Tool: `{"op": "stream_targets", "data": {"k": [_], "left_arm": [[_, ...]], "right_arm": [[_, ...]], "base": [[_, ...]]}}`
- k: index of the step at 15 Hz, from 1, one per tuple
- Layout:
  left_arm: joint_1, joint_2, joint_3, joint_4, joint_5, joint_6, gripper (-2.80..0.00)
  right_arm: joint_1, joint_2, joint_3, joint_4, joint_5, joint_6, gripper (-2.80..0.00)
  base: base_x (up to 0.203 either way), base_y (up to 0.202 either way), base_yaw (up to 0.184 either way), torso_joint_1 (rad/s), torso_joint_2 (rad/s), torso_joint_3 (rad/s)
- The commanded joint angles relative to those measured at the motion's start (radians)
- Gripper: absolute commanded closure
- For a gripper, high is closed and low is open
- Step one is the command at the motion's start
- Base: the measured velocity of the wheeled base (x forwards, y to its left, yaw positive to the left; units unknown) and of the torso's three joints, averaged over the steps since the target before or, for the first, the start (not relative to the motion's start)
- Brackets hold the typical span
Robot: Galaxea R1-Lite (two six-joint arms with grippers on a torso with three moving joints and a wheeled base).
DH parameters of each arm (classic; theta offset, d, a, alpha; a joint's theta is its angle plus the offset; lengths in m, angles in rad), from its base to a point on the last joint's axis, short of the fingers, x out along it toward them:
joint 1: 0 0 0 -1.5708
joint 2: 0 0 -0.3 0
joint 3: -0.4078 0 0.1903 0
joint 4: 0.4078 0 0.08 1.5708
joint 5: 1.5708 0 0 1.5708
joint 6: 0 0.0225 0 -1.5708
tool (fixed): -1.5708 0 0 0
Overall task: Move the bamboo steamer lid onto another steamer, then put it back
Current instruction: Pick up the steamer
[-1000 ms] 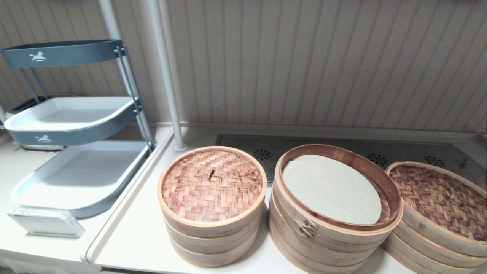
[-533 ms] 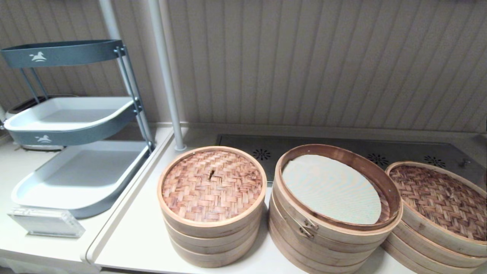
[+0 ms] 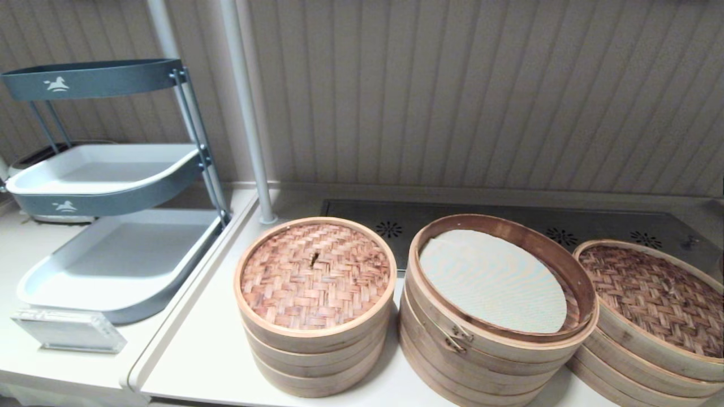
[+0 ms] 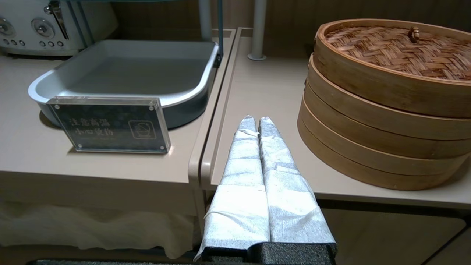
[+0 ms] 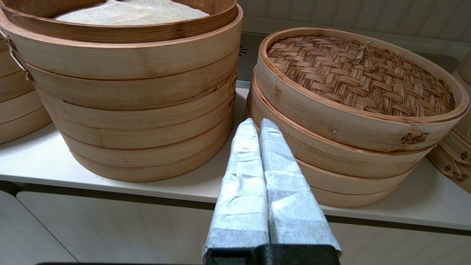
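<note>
The bamboo steamer lid (image 3: pixel 656 297) (image 5: pixel 358 70), wide with a tall pale rim, a woven top and a small centre loop, rests on the other steamer (image 3: pixel 633 367) (image 5: pixel 331 162), the low stack at the right. Neither gripper shows in the head view. My right gripper (image 5: pixel 256 121) is shut and empty at the counter's front edge, pointing at the gap between the open stack and the low stack. My left gripper (image 4: pixel 254 119) is shut and empty at the front edge, left of the narrow stack.
The tall middle stack (image 3: pixel 481 350) with a metal clasp (image 3: pixel 459 337) is uncovered and shows a white liner (image 3: pixel 492 280). The narrow three-tier stack (image 3: pixel 315 339) keeps its smaller lid. Grey rack trays (image 3: pixel 113 265), a sign (image 4: pixel 110 125) and a pole (image 3: pixel 249 141) stand left. Another stack (image 5: pixel 454 154) sits far right.
</note>
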Motion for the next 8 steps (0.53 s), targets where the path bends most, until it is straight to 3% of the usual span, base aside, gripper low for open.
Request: {"op": "stream_targets", "data": {"k": [1,8], "left_arm": [[0.000,-0.002,0.025,-0.001,0.000,0.000,0.00],[0.000,-0.002,0.025,-0.001,0.001,0.000,0.00]], "right_arm": [[0.000,0.002,0.025,0.004,-0.002,0.007,0.00],[0.001,0.003,0.025,0.002,-0.006,0.032,0.00]], "base": [[0.000,0.000,0.000,0.000,0.00,0.000],[0.000,0.000,0.000,0.000,0.00,0.000]]}}
